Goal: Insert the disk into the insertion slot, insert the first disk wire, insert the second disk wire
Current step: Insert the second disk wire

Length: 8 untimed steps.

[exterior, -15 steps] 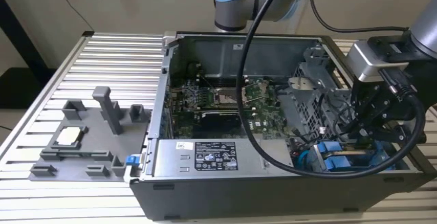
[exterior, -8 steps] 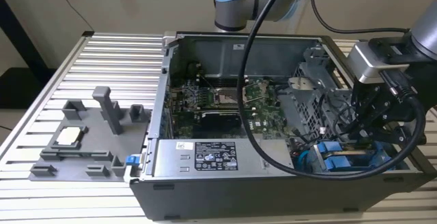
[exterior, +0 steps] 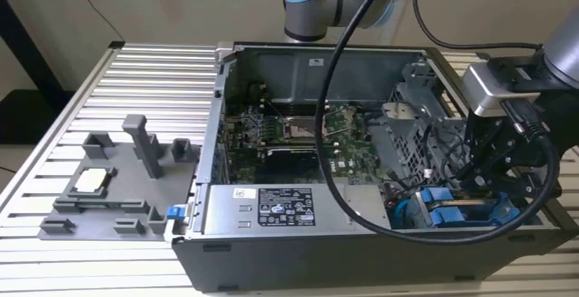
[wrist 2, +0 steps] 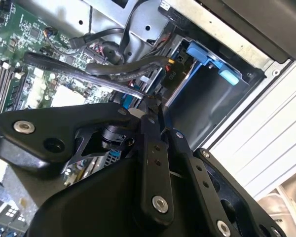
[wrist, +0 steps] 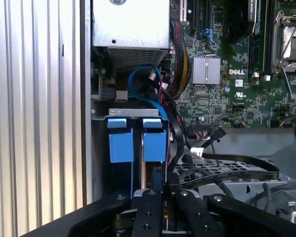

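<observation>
Disk (wrist: 155,143) sits seated in the insertion slot (wrist: 99,116) of the grey drive cage, its bright blue frame showing side by side with an empty blue-framed bay (wrist: 121,143) in the first wrist view. In the exterior view the two blue frames lie at the lower corner of the open computer case (exterior: 308,53), on the exterior view's right, just beside the silver power-supply box (exterior: 281,209) with its white label.

The tool (wrist: 161,190) hangs directly over the disk's end — its black fingers (wrist 2: 150,123) drawn close together on a small black connector (wrist: 157,177), from which a flat black cable (wrist: 227,173) loops away across the cage. A thin blue data cable (wrist: 138,84) curls above the bay, near the green motherboard (wrist: 237,74).

Outside the case, a grey fixture tray (exterior: 108,188) rests on the ribbed aluminium table (exterior: 135,80) — on the exterior view's left, well apart from the arm.
</observation>
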Tool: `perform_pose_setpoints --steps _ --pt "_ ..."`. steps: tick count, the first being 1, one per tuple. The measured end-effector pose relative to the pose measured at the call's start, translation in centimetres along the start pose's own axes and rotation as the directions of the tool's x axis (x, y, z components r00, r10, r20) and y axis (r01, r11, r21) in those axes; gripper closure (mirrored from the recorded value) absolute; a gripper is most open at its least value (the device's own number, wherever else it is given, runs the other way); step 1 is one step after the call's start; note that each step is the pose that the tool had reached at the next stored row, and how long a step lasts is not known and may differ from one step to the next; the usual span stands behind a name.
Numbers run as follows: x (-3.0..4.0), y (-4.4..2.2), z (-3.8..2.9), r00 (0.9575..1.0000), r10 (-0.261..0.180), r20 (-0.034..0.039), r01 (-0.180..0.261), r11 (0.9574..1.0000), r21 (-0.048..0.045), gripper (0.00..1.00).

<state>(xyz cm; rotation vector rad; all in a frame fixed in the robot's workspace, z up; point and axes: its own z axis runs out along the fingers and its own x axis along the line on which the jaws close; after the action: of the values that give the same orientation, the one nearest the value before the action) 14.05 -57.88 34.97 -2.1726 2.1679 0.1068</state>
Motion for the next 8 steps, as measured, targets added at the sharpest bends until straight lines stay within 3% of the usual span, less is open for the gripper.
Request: perform_pose_setpoints --steps 8 --pt "0.05 -0.67 0.2 1.0 0.006 0.0009 -0.006 0.9999 -0.0135 0.84"
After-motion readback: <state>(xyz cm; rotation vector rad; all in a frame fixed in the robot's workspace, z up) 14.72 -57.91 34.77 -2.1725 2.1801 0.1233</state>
